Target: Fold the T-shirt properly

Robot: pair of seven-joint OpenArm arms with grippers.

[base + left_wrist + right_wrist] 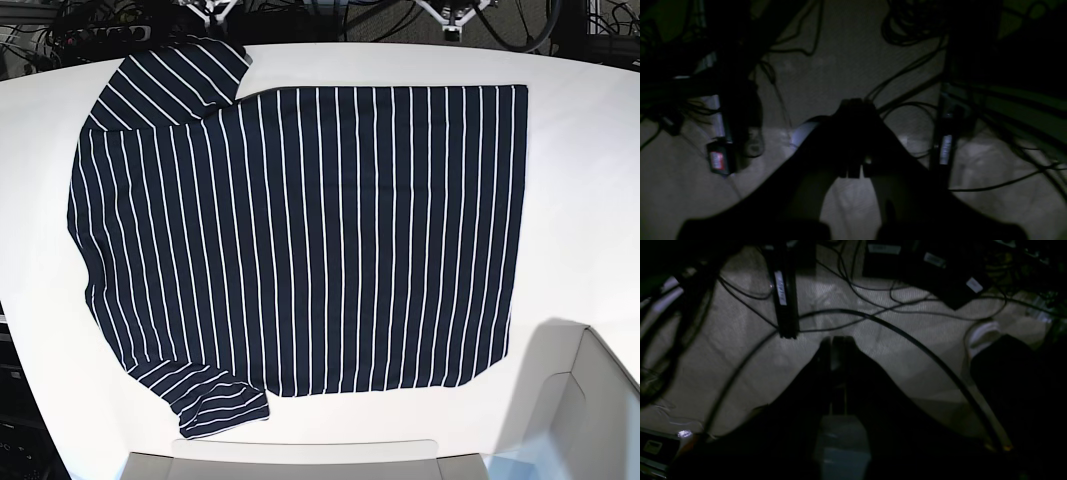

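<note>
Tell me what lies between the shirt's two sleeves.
In the base view, only the T-shirt's own striped shoulder edge runs between the upper sleeve and lower sleeve.

Both wrist views are very dark, so each gripper shows only as a black outline: the left gripper (pixel 855 138) and the right gripper (pixel 836 373). The floor cables (pixel 873 316) blur together. The base view shows part of both arms.

One T-shirt (pixel 300 240) lies on one white table (pixel 580 200); two sleeves at its left side. Two grippers (pixel 853 140) (pixel 836 373), both closed.
</note>
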